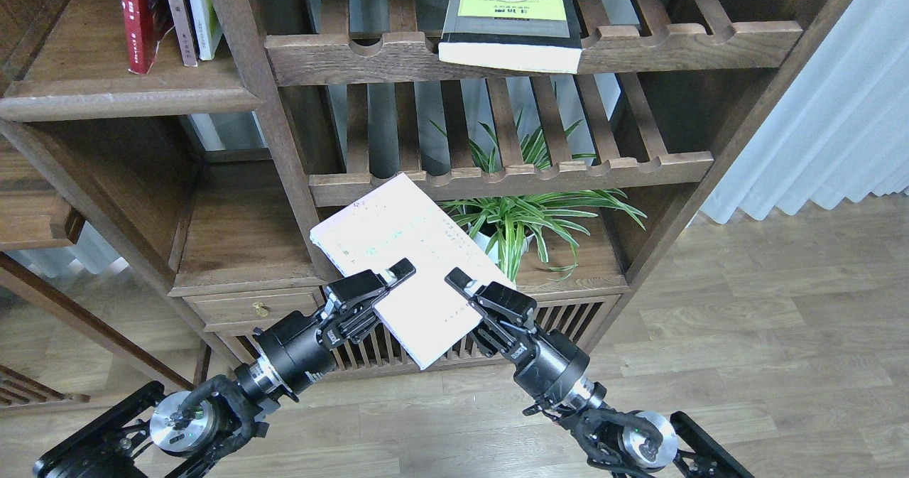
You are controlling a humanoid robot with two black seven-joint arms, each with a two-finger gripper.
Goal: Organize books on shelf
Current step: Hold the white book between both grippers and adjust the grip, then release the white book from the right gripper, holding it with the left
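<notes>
The pale lavender-white book is held tilted in the air in front of the bookcase, below the lower slatted rack. My left gripper is clamped on its lower left edge. My right gripper is clamped on its lower right edge. Each shows one finger on top of the cover. The red book stands upright on the solid plank shelf at the upper left, next to two other upright books. The black book with the yellow-green panel lies flat on the upper slatted rack and overhangs its front rail.
A spider plant stands on the low shelf behind the held book. Two slatted racks cross the middle bay. A thick upright post separates the bays. A white curtain hangs at the right.
</notes>
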